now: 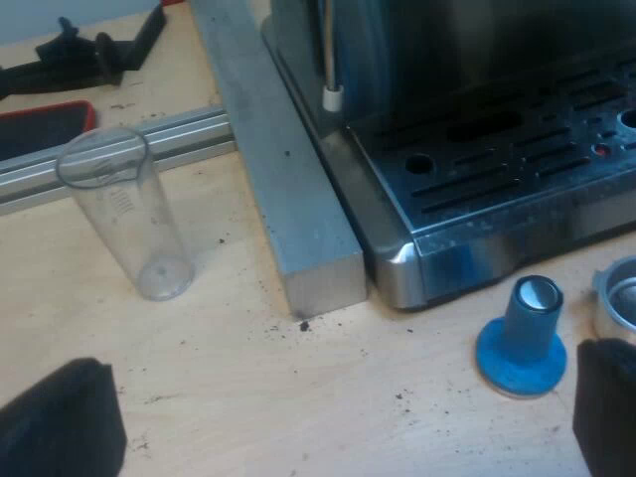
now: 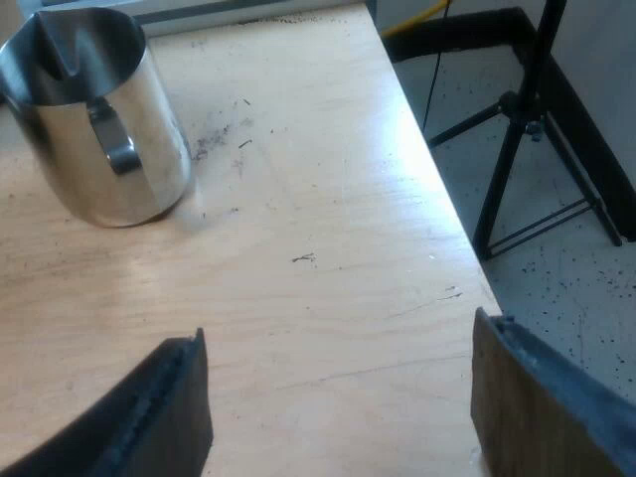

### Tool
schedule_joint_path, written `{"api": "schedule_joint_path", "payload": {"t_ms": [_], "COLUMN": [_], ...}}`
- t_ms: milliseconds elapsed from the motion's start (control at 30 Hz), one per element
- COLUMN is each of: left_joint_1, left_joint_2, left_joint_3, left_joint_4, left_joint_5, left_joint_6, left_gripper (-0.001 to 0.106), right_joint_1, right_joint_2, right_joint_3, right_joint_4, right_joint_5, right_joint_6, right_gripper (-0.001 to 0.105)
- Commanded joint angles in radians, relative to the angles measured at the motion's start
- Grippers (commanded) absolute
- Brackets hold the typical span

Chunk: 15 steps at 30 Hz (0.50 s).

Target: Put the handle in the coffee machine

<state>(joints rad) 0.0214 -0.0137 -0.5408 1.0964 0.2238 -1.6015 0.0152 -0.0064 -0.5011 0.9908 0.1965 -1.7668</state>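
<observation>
Left claw (image 1: 333, 427) and right claw (image 2: 338, 397) gape empty; grabbing the metal holder (image 1: 618, 298) could topple the blue tamper (image 1: 524, 338) beside it.

Bare table (image 1: 298, 397) between measuring glass (image 1: 124, 214) and tamper (image 1: 524, 338), metal bar (image 1: 283, 179) beside machine (image 1: 497, 169)

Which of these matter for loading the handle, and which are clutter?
Job: silver espresso machine with slotted drip tray; round metal rim by the machine's front, likely the holder.
Clutter: clear measuring glass; blue tamper; shiny steel jug; grey aluminium bar.
</observation>
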Motion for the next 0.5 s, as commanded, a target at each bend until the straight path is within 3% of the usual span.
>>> {"api": "schedule_joint_path", "payload": {"t_ms": [33, 500], "left_joint_1": [0.023, 0.057], "left_joint_2": [-0.137, -0.137], "left_joint_3": [-0.004, -0.004], "left_joint_4": [-0.011, -0.016], "left_joint_5": [-0.001, -0.003], "left_joint_6": [-0.014, -0.010], "left_gripper": [0.093, 0.093], "right_joint_1": [0.000, 0.000], "right_joint_2": [-0.045, -0.045], "right_joint_3": [-0.005, -0.005], "right_joint_4": [-0.007, -0.007], "right_joint_5": [0.002, 0.002], "right_joint_6": [-0.002, -0.002], "right_gripper": [0.059, 0.059]}}
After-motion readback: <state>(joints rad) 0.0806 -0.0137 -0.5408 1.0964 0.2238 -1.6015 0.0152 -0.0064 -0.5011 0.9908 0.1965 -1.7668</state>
